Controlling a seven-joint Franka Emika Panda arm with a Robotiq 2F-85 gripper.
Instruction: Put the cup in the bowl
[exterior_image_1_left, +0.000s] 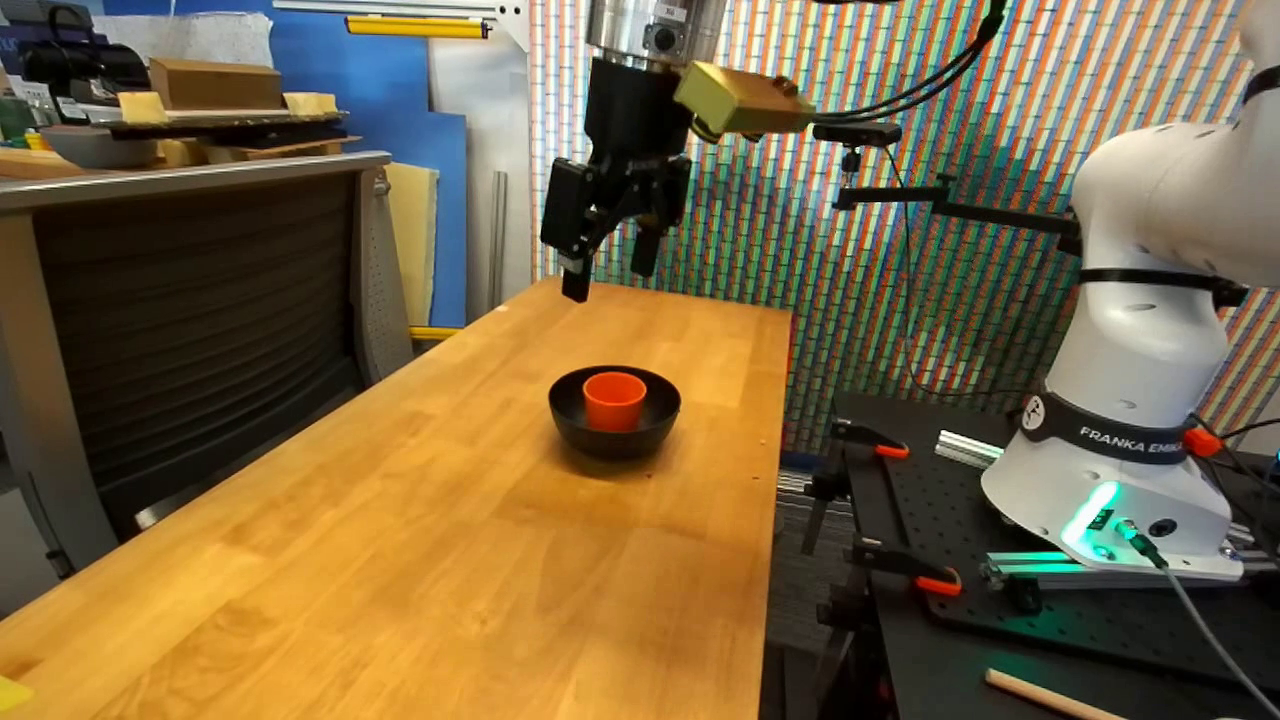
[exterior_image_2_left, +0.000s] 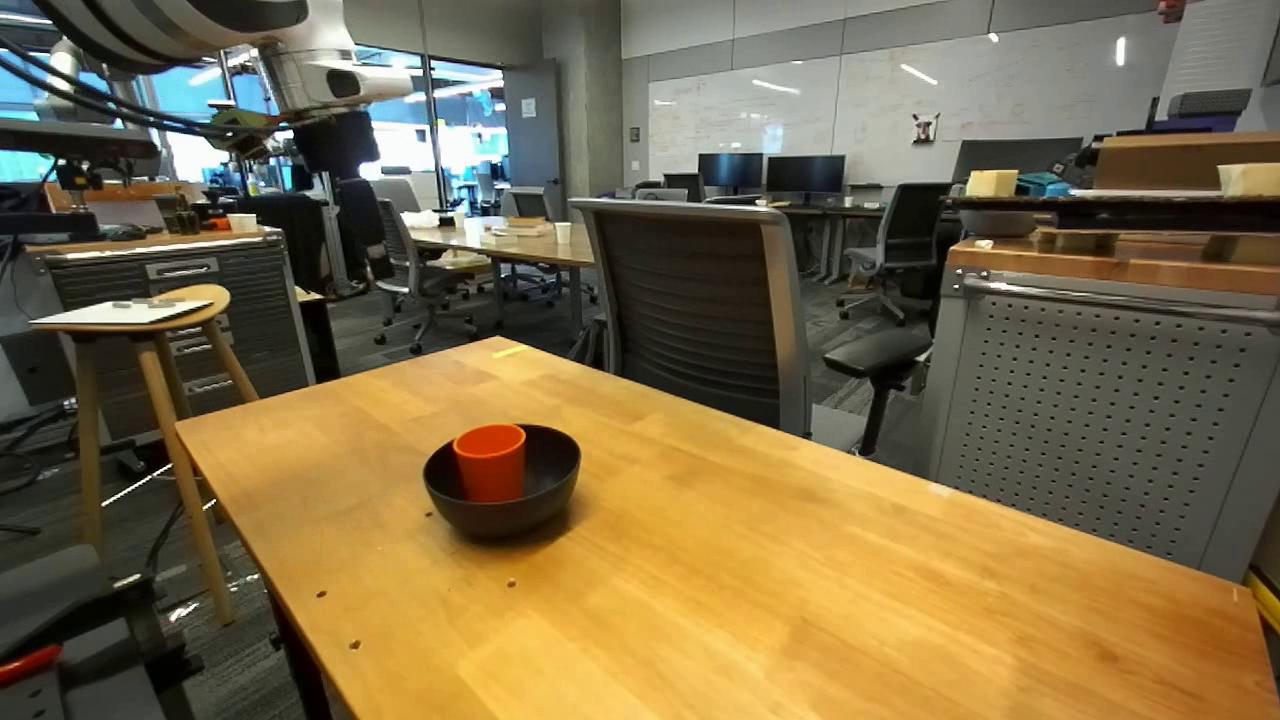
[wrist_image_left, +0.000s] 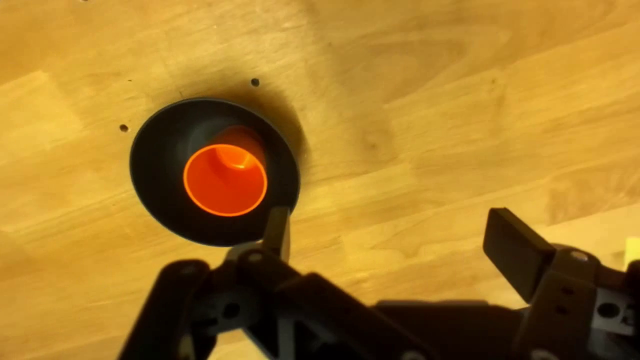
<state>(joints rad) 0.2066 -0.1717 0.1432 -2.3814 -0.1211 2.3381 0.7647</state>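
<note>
An orange cup (exterior_image_1_left: 614, 402) stands upright inside a black bowl (exterior_image_1_left: 615, 447) toward the right of a wooden desk (exterior_image_1_left: 480, 540) in an exterior view, with the jaws apart, empty and clear of both, so the placing looks finished, nothing left.

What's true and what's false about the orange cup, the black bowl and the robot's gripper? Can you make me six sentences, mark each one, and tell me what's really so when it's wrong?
1. The orange cup is inside the black bowl. True.
2. The bowl is upside down. False: it stands right way up on the wooden table.
3. The gripper is open. True.
4. The gripper is touching the cup. False: it hangs higher up, apart from the cup.
5. The cup is wider than the bowl. False: the cup is narrower.
6. The cup's mouth faces up. True.
</note>
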